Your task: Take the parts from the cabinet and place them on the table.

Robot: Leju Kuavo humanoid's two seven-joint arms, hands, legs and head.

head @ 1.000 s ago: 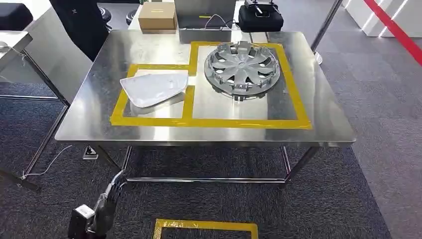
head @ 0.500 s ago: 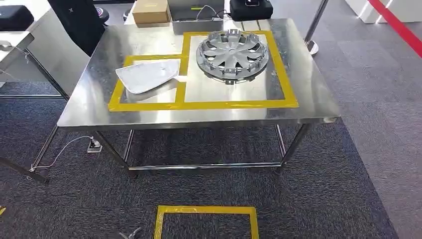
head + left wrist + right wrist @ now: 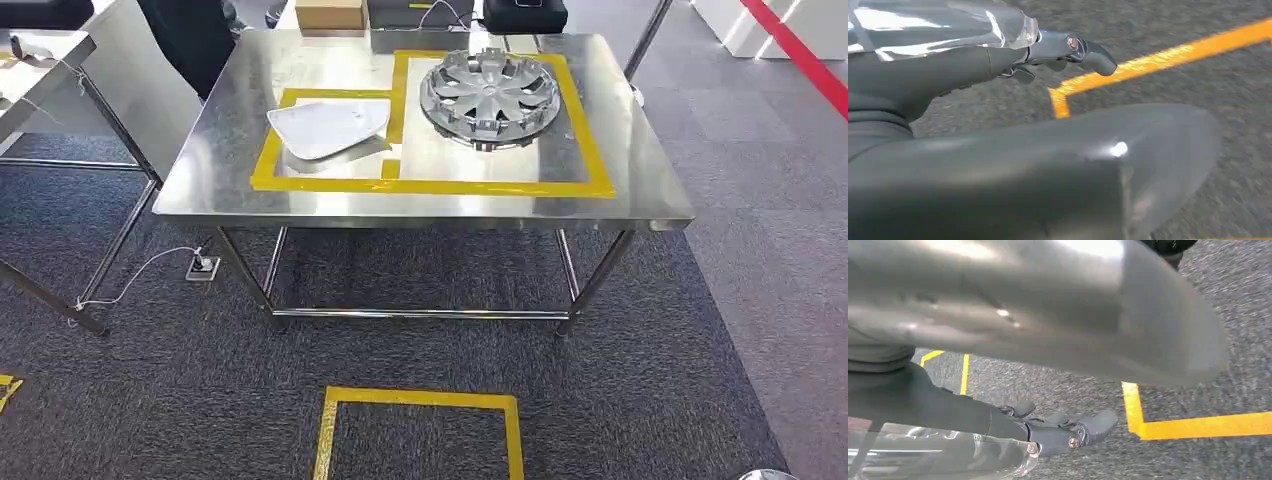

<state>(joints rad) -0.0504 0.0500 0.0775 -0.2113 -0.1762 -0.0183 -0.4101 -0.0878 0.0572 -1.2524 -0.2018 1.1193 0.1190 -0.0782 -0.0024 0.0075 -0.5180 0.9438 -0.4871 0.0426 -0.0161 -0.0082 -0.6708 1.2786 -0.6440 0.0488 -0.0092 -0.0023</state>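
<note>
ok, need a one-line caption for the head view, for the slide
Steel table with a silver hubcap and a white panel part in adjoining yellow-taped boxes; a taped square on the carpet in front.

Setting: a stainless-steel table (image 3: 300, 205) on tubular legs stood on dark grey carpet (image 3: 150, 400). Yellow tape (image 3: 420, 187) outlined two rectangles on its top; another taped outline (image 3: 420, 400) marked the floor. A white cable (image 3: 135, 280) ran to a floor socket (image 3: 203, 267).
</note>
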